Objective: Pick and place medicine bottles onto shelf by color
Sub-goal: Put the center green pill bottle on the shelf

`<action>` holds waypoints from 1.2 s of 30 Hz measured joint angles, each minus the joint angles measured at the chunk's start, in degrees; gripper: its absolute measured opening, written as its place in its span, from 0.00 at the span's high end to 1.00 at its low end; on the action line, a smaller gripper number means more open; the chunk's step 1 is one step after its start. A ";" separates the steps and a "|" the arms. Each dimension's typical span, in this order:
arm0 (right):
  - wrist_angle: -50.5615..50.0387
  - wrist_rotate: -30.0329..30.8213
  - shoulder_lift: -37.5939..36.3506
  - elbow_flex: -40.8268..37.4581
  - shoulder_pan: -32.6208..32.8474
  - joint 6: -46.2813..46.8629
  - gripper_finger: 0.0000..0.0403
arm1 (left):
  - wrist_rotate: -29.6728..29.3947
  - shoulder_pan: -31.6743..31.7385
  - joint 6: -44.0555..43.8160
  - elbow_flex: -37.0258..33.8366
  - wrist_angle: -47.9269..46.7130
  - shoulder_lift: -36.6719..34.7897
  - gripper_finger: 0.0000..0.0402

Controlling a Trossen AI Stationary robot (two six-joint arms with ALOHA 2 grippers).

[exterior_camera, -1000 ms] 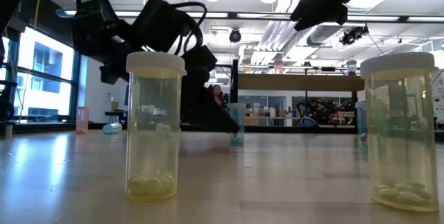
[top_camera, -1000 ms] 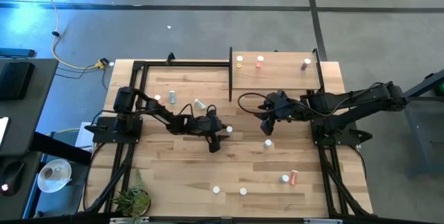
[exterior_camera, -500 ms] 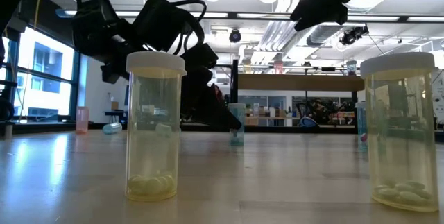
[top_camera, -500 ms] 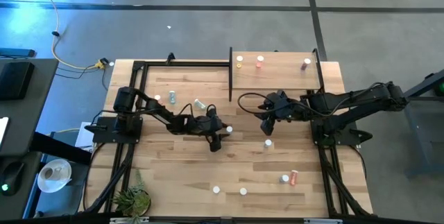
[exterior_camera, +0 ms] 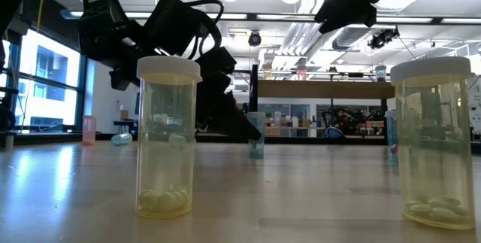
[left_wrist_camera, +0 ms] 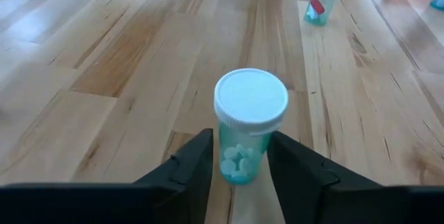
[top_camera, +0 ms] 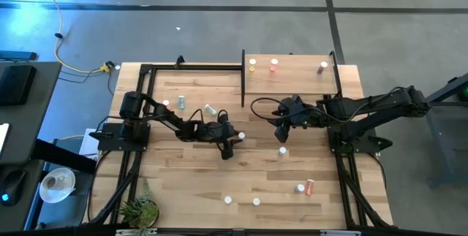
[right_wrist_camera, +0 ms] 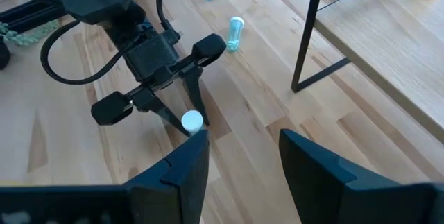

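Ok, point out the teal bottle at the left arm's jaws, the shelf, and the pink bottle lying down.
teal bottle (left_wrist_camera: 250,99), left wrist view, white cap.
shelf (top_camera: 292,79), high view, bare panel.
pink bottle (top_camera: 310,186), high view, body.

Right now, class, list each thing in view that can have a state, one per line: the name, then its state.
Left hand: fingers against both sides of a teal bottle, low over the table.
Teal bottle: upright, capped, pills inside.
Right hand: open, empty, hanging above the table.
Shelf: three capped bottles standing along its far edge.
Yellow bottle: upright, capped, pills at the bottom.
Light-blue bottle: lying on its side.
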 joint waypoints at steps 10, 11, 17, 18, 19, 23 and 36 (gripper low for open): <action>0.00 -0.16 0.00 0.02 -0.12 0.28 0.58 | 1.11 0.00 0.02 0.00 0.03 -0.04 0.76; 0.00 -0.14 0.00 0.02 -0.12 0.26 0.58 | 1.55 0.00 0.02 0.00 0.09 -0.04 0.76; 0.14 0.11 0.00 0.01 -0.12 0.21 0.51 | 3.86 -0.05 -0.46 0.50 0.23 -0.04 0.76; 0.42 0.01 0.00 0.02 -0.12 -0.18 0.49 | 4.48 -0.07 -0.44 0.82 0.26 -0.04 0.76; 0.96 -0.44 0.00 0.02 -0.12 -1.14 0.48 | 5.09 -0.11 -0.44 1.17 0.24 -0.04 0.76; 4.94 -3.34 0.00 0.00 -0.12 -5.93 0.45 | 7.69 -0.15 -0.46 3.03 0.04 -0.04 0.76; 9.15 -8.66 1.01 0.03 -0.12 -14.01 0.44 | 7.65 -2.30 6.07 13.33 -16.46 -0.04 0.76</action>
